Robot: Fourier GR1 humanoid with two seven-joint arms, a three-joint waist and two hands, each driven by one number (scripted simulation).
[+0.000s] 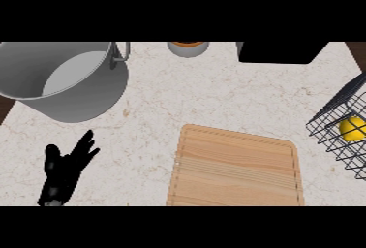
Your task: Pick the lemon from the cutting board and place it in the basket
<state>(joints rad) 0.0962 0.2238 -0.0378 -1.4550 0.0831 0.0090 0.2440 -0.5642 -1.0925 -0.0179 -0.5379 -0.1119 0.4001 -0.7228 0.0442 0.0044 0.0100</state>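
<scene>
Lower left of head view: left hand (66,169) is at rest over the surface (214,92), fingers straight and spread, holding nothing, clear of every object. Lemon (352,129) sits inside the wire basket (325,138) at the right edge. Cutting board (236,169) lies between hand and basket. Big grey pot (79,99) upper left; small cup (189,48) and black box (279,52) along the top.

The speckled cream stone worktop (214,92) offers an open lane through the middle, between the large grey metal pot (64,80) at far left and the black wire basket (330,127) at the right edge; the flat pale wooden cutting board (236,169) fills the near centre; a small grey cup (188,48) and a black box (282,52) line the far edge; the black left hand (68,167) occupies the near left.
</scene>
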